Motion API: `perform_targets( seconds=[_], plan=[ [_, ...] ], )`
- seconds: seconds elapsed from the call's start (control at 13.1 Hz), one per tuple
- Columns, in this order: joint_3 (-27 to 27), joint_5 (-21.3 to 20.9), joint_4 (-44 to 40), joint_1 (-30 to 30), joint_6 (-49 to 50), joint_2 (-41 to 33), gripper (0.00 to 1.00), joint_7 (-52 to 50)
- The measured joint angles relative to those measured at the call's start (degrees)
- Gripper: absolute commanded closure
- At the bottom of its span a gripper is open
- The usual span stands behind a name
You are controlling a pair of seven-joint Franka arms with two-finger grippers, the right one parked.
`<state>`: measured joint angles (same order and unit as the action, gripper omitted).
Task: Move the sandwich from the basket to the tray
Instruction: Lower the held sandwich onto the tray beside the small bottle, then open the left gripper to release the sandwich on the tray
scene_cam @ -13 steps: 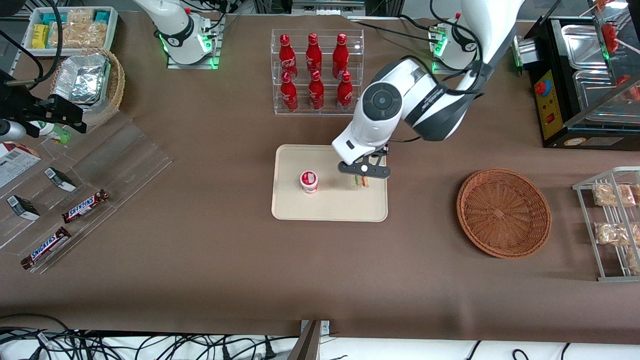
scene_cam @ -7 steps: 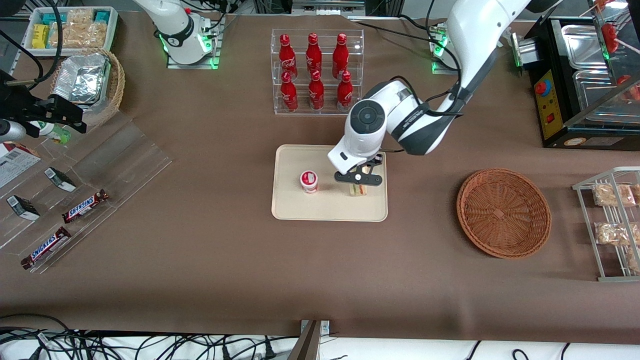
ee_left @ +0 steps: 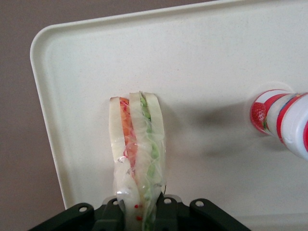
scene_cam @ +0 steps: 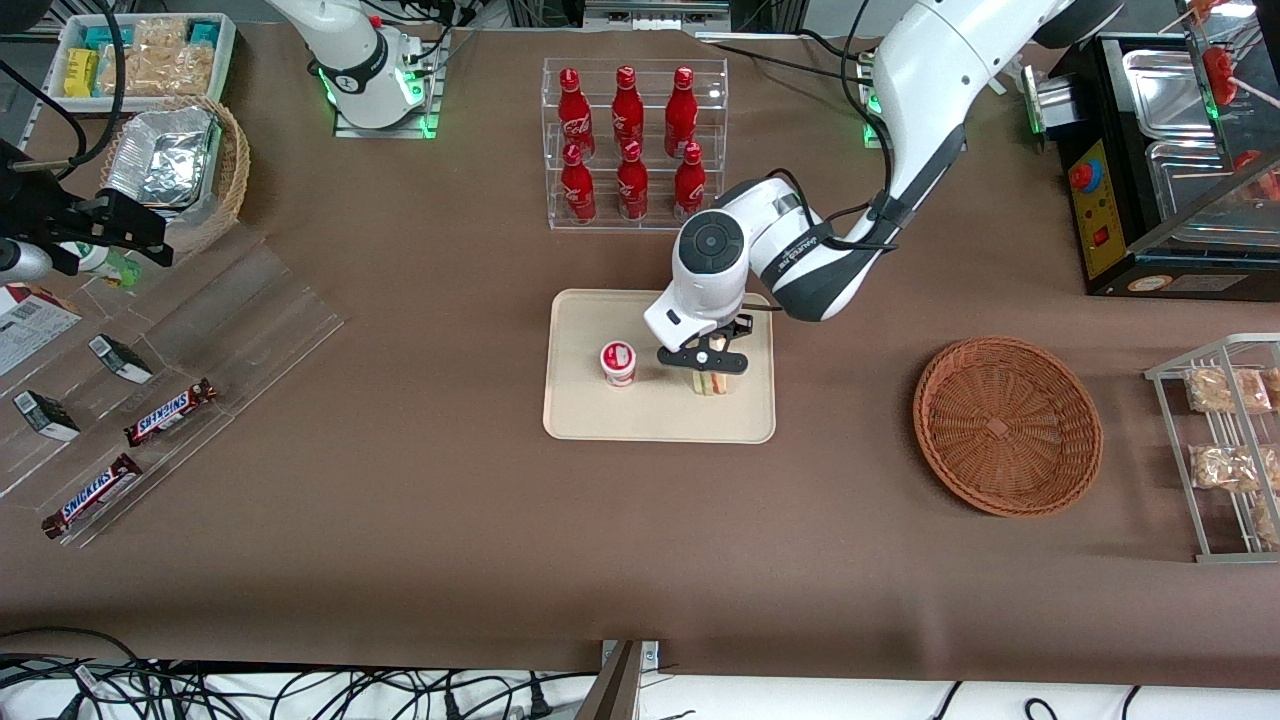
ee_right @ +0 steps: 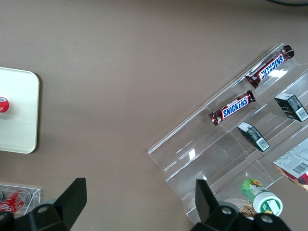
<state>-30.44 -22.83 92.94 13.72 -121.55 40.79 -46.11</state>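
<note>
The sandwich [scene_cam: 712,383], a wrapped wedge with red and green filling, stands on edge on the cream tray [scene_cam: 600,420]. My left gripper [scene_cam: 706,366] is over the tray and shut on the sandwich's upper end. The left wrist view shows the sandwich [ee_left: 137,144] pinched in the gripper [ee_left: 139,211], its lower edge on or just above the tray [ee_left: 216,57]. The reddish-brown round basket [scene_cam: 1007,425] lies empty toward the working arm's end of the table.
A small red-and-white yoghurt cup [scene_cam: 618,362] stands on the tray beside the sandwich; it also shows in the left wrist view [ee_left: 284,120]. A clear rack of red bottles [scene_cam: 628,145] stands farther from the camera than the tray. A wire snack rack [scene_cam: 1225,445] stands by the basket.
The left gripper has carried the sandwich a little toward the yoghurt cup and lower over the tray. The arm's elbow has swung the same way.
</note>
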Motion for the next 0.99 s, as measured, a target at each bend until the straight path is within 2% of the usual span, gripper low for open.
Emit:
perform_targets(
  seconds=[0.15, 0.23, 0.31, 0.38, 0.46, 0.69, 0.99],
  plan=[
    [0.06, -0.16, 0.00, 0.02, -0.19, 0.60, 0.87, -0.01],
    [0.07, -0.16, -0.01, 0.03, -0.21, 0.77, 0.73, -0.01],
    [0.10, -0.20, -0.01, 0.03, -0.22, 0.92, 0.42, -0.01],
    [0.13, -0.27, -0.01, 0.05, -0.22, 1.06, 0.03, -0.03],
    [0.19, -0.35, 0.00, 0.08, -0.22, 1.19, 0.00, -0.10],
    [0.26, -1.80, -0.01, 0.15, -0.27, 1.46, 0.00, -0.47],
    [0.39, -1.66, -2.20, -0.76, -0.44, 0.79, 0.00, -1.36]
  ],
)
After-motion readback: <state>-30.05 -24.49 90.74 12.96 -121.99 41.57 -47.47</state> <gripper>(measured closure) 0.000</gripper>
